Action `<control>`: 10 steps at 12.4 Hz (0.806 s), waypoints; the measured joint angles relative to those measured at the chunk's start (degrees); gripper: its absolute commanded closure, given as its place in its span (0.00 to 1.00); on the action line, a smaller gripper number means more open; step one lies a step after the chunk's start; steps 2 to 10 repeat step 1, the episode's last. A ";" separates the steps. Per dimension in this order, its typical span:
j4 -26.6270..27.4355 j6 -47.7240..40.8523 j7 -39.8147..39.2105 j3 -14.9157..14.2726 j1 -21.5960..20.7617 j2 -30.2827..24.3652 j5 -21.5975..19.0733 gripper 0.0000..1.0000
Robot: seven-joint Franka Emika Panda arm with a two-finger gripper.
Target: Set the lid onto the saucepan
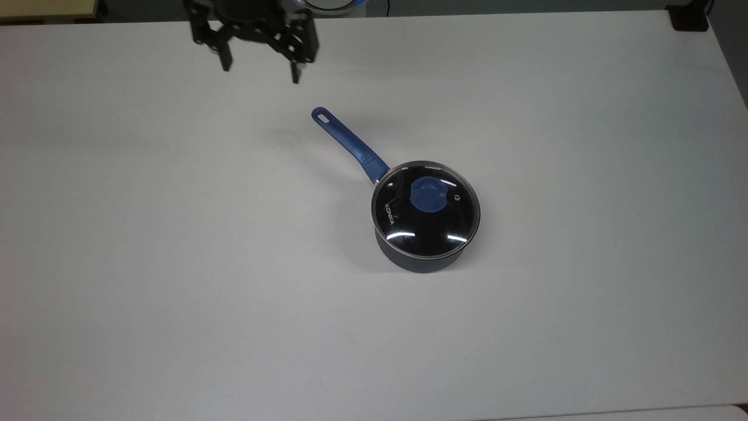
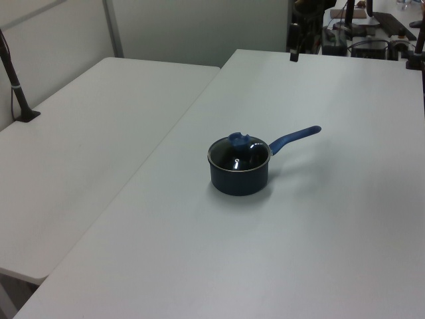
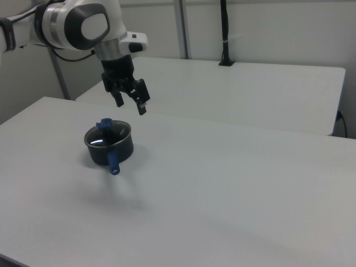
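The round clear glass lid (image 1: 425, 209) with its metal rim and blue knob sits flat on the small dark blue-grey saucepan (image 1: 418, 257), covering the mouth all round (white "KONKA" lettering reads along the glass at nine o'clock in the top view). The saucepan stands on the white desk (image 1: 175, 263), its long blue handle pointing toward ten o'clock in the top view. The black two-finger claw (image 1: 260, 69) hangs in the air at about eleven o'clock from the saucepan, well apart from it, fingers spread wide and holding nothing.
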State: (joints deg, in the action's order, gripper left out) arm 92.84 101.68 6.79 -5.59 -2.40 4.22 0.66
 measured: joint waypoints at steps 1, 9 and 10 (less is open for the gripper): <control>0.41 -0.54 -0.42 0.34 1.16 -0.42 0.00 0.00; 0.41 -0.54 -0.42 0.34 1.16 -0.42 0.00 0.00; 0.41 -0.54 -0.42 0.34 1.16 -0.42 0.00 0.00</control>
